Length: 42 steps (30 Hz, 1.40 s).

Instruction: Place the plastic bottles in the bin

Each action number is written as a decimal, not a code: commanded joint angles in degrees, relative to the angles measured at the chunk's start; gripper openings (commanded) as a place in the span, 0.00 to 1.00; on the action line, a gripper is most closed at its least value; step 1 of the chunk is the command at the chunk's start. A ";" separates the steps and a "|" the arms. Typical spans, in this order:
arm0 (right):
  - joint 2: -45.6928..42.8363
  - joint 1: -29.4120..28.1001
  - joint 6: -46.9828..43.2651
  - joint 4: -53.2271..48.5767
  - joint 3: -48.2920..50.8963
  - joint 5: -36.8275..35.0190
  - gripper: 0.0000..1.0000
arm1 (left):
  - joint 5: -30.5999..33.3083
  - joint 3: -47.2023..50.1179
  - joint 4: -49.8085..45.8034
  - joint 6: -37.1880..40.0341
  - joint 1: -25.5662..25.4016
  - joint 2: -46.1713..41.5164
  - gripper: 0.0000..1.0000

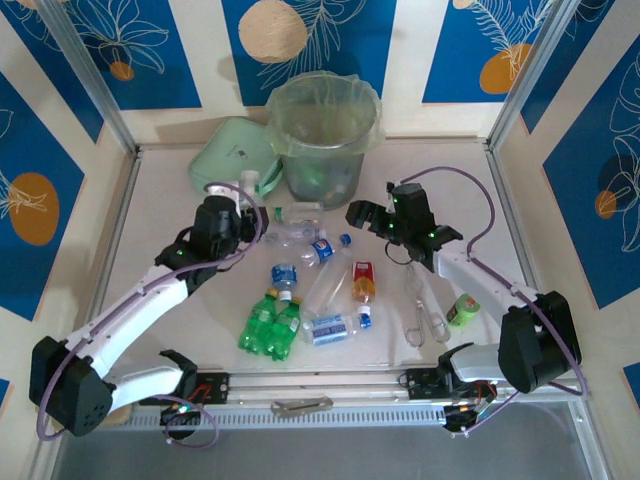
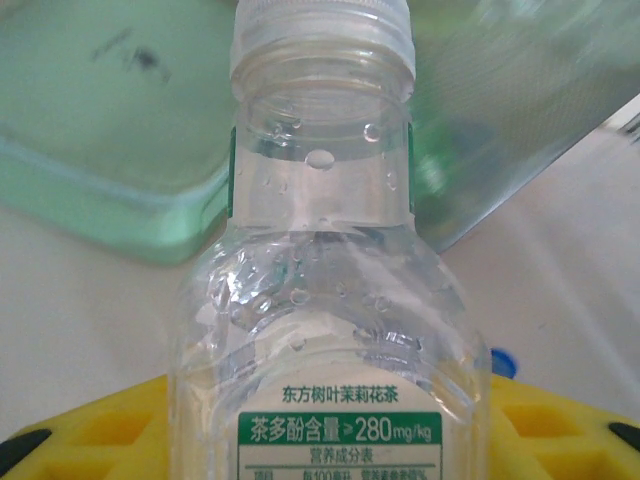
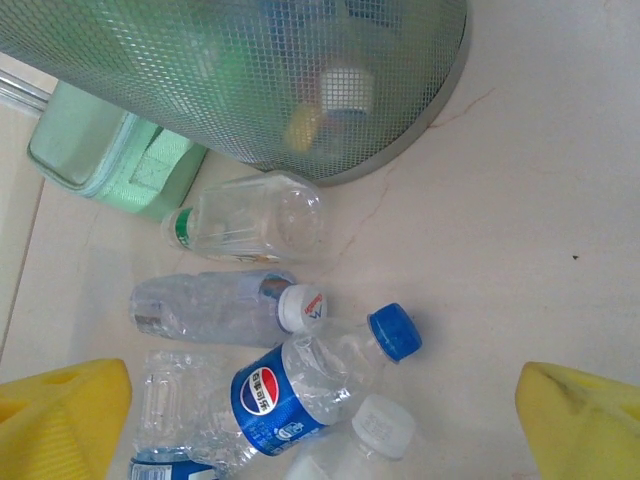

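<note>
The held bottle (image 2: 320, 250) runs off the left wrist view at 6 o'clock, its label cut below the second line of print. It covers most of the left pads (image 2: 90, 430) at 7 and 5 o'clock, and all but a sliver of a blue cap (image 2: 503, 362) at 4. Behind it, the lid (image 2: 110, 140) and bin (image 2: 520, 100) are soft blurs.

From above, the left gripper (image 1: 240, 198) hides its jaws under its own wrist. A grey thing (image 1: 300, 405) at 6 is too small to name.

In the right wrist view the bin is cut off at 12 and its contents are hazy shapes. The right pads (image 3: 60, 420) are clipped at the bottom corners. The Pepsi bottle (image 3: 275, 400) and white-capped bottle (image 3: 385, 428) run off at 6.
</note>
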<state>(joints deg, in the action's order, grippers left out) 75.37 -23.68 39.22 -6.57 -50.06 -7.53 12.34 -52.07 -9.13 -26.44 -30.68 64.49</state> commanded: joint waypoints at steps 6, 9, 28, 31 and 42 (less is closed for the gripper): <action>-3.51 -0.14 1.47 1.97 2.59 0.32 0.99 | -5.47 -13.29 9.89 6.99 -0.44 5.23 0.39; -4.45 -0.05 1.56 1.90 3.04 0.32 0.99 | -7.82 -19.56 12.40 9.35 -0.44 10.02 0.39; -11.61 0.70 2.18 -0.43 7.18 0.28 0.99 | -12.00 -77.48 -1.47 21.63 -0.36 54.74 0.39; -12.83 1.08 2.00 -0.70 7.86 -0.07 0.99 | -10.90 -84.25 -4.79 22.72 -0.26 60.35 0.39; -16.29 2.35 1.91 -1.26 9.78 0.01 0.99 | -8.74 -86.35 -6.95 22.84 0.00 65.62 0.40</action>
<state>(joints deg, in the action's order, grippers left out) 60.58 -21.65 40.97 -7.09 -41.21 -7.53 2.42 -135.81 -15.77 -4.38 -30.65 129.91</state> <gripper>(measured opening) 0.990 0.529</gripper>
